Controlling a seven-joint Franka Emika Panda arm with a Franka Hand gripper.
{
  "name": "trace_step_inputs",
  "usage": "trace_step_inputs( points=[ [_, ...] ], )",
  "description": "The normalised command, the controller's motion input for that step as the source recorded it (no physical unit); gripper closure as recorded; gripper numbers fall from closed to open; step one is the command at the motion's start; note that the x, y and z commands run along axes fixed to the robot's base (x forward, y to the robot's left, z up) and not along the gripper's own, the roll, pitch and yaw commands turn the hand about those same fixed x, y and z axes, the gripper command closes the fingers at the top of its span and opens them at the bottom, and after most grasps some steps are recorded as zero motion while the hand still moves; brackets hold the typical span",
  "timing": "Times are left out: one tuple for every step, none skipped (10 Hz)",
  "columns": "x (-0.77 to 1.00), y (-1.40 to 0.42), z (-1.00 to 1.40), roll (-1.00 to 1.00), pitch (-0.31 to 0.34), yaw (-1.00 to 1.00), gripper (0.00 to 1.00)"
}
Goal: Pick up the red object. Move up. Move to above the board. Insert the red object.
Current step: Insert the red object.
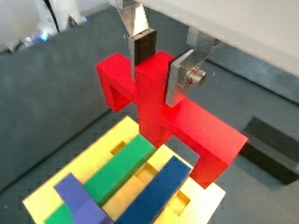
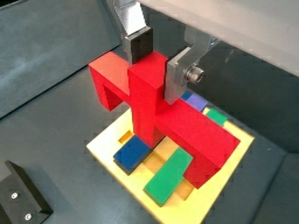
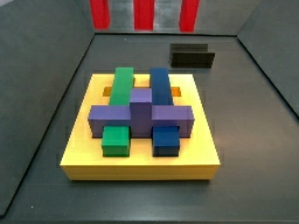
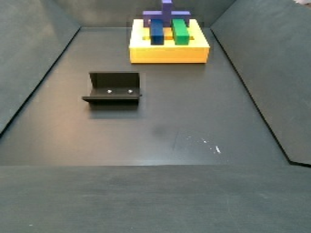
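The board [image 3: 140, 149], a yellow slab on the dark floor [image 4: 158, 127], carried green, blue and purple blocks [image 3: 142, 114]; the fixture [image 4: 113, 88] stood well apart from it; the red object [image 1: 163, 109], seen in both wrist views, hung above the board; the gripper [image 1: 156, 63] held its central stub, jaws closed against it.

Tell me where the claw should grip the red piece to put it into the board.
Grip it at the middle of its bar, coming from above, as the claw does now over the board. The red piece has flat faces there for the pads. That hold probably balances it and leaves all three legs hanging free to go into the board.
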Motion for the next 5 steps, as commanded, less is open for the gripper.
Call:
trace_step_inputs(
  points=[
    [0.28,-0.13,-0.78,0.09,-0.109,0.00,1.00],
    [0.28,-0.18,-0.78,0.17,-0.130,0.00,1.00],
    [0.08,-0.10,-0.70,0.25,-0.124,0.00,1.00],
    [0.00,-0.05,-0.65,0.26,-0.146,0.03,1.00],
    [0.00,-0.06,-0.56,0.25,-0.149,0.05,1.00]
  ],
)
